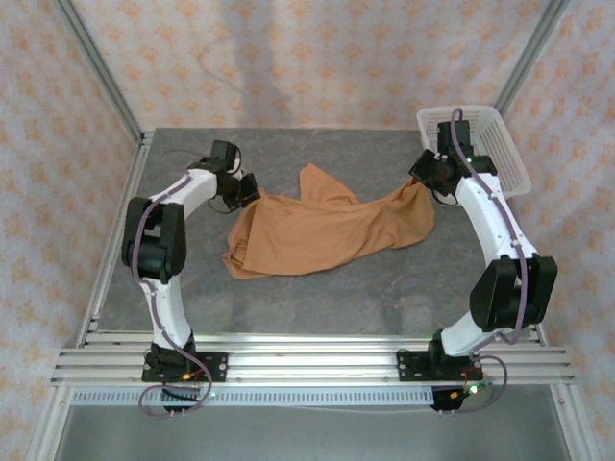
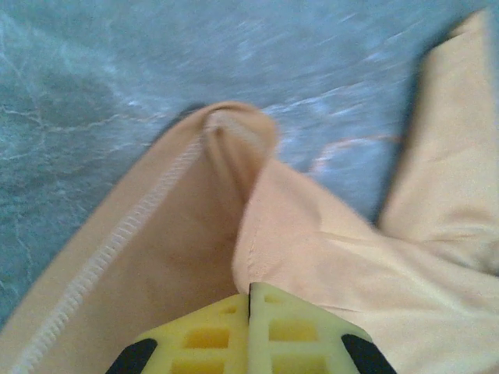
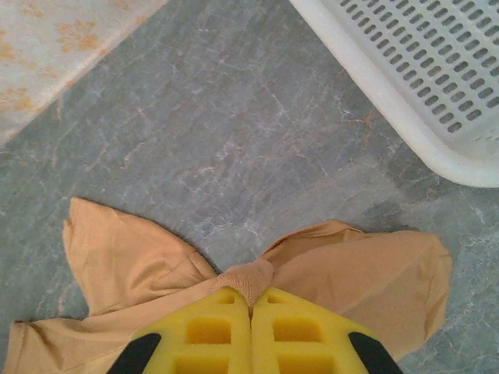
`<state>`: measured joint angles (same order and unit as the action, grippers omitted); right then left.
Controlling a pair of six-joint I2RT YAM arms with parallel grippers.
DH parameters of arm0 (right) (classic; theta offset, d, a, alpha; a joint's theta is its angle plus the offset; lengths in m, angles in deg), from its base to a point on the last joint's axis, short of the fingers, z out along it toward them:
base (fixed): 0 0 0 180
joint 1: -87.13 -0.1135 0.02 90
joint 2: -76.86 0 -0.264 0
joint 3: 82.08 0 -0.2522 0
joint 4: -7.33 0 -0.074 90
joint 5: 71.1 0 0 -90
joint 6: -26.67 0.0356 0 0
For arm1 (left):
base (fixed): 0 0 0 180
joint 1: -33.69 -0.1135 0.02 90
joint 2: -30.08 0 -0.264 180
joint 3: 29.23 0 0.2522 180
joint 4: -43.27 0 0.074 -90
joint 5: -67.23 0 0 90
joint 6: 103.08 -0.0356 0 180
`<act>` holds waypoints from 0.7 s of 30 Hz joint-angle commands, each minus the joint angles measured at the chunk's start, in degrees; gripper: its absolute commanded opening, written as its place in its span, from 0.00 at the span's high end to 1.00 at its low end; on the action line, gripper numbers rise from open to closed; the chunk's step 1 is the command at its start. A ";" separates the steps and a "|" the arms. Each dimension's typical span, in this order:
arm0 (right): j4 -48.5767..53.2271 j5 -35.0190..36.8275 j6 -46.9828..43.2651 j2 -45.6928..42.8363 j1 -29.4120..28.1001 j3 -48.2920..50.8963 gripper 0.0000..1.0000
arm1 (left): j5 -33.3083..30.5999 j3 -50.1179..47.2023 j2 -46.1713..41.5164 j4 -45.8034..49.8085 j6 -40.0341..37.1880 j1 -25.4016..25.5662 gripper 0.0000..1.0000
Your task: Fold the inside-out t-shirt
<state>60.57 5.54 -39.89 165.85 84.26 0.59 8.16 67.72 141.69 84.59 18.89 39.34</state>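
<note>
Tan inside-out t-shirt, crumpled on grey table, spanning both arms, left gripper closed tight on a seamed edge, view blurred, right gripper closed on a bunched fold, near white mesh basket, shirt's labels indiscernible.

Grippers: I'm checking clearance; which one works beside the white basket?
The right gripper, pinching the t-shirt next to the basket; the left gripper grips its far end.

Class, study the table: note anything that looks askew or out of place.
The t-shirt lies crumpled, not flat, pinched at each end by the left gripper and right gripper. Nothing else stands out.
</note>
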 commanded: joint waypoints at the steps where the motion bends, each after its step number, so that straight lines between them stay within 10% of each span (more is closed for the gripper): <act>1: -2.57 -0.34 1.32 -4.69 -0.38 -4.99 1.00 | 4.12 1.97 -10.95 -4.08 6.60 -2.43 1.00; 21: 2.14 -9.65 5.77 -8.69 -0.91 -39.80 1.00 | 11.11 29.97 -30.24 2.97 17.61 -18.59 1.00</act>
<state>61.10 -2.62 -33.20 160.16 83.40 -34.10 17.67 91.57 117.40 85.81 34.58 22.40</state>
